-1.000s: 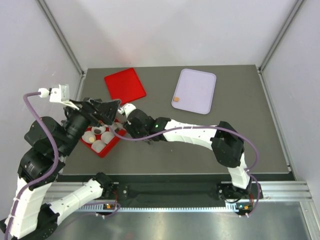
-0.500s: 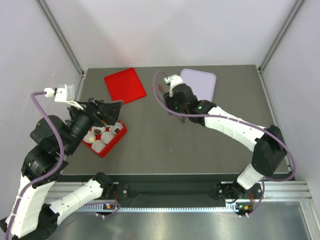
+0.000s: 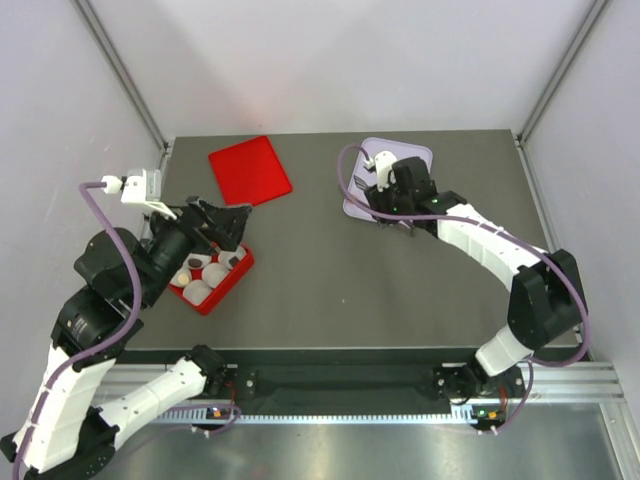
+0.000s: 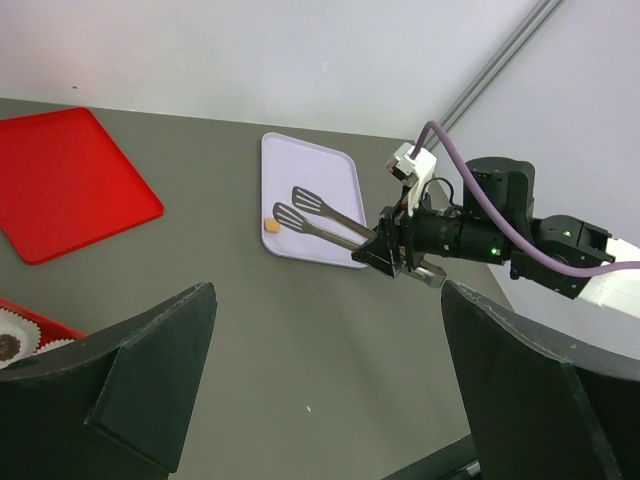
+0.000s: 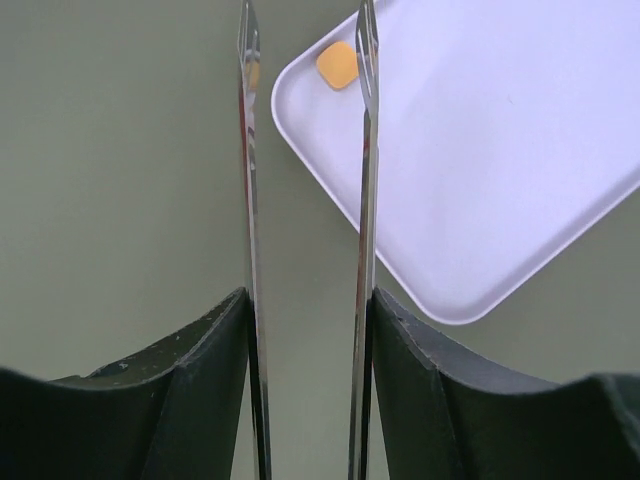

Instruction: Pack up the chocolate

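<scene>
One tan chocolate (image 5: 338,65) lies at the near left corner of the lavender tray (image 5: 500,150), seen too in the left wrist view (image 4: 271,226). My right gripper (image 5: 305,300) is shut on metal tongs (image 5: 367,150), whose two arms stand apart. Their slotted tips (image 4: 303,207) hover just above that piece. The red box (image 3: 212,296) at the left holds white paper cups, some with dark chocolate (image 3: 232,260) in them. My left gripper (image 3: 222,220) hangs wide open and empty over the box's far side.
The flat red lid (image 3: 249,170) lies at the back left. The right arm (image 3: 480,240) stretches across the right half of the table. Grey walls with metal rails enclose three sides.
My right arm has swung with the tongs from the red box over to the lavender tray, and the tongs' arms have spread a little. The left arm has shifted slightly.
</scene>
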Motion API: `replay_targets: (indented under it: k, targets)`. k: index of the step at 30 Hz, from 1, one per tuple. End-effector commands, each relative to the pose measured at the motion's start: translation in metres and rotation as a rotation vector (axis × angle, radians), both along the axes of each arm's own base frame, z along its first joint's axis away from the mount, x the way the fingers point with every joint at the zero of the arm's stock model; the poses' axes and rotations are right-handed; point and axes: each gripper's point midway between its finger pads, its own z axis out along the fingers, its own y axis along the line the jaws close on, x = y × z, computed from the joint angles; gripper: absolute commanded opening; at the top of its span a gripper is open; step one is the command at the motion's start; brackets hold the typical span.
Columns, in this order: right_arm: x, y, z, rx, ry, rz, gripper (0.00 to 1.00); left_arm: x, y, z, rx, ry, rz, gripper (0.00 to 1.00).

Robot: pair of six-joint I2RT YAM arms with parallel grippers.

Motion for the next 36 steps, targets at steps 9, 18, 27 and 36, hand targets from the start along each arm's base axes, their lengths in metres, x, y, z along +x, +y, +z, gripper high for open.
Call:
replay_targets:
  k: [9,18,27,36]
  targets:
    - [0.027,-0.011,-0.029,-0.038,0.019,0.178,0.48,0.0,0.004,0.005,-0.011,-0.02,0.013,0.99]
    - [0.041,-0.021,-0.058,-0.104,0.053,0.14,0.48,0.001,0.002,0.0,-0.009,-0.008,0.014,0.99]
    - [0.053,-0.021,-0.069,-0.109,0.062,0.128,0.48,0.004,0.001,0.0,-0.001,-0.006,0.017,0.99]
    - [0.062,-0.027,-0.071,-0.14,0.051,0.08,0.47,0.007,-0.001,0.0,0.001,-0.006,0.018,0.99]
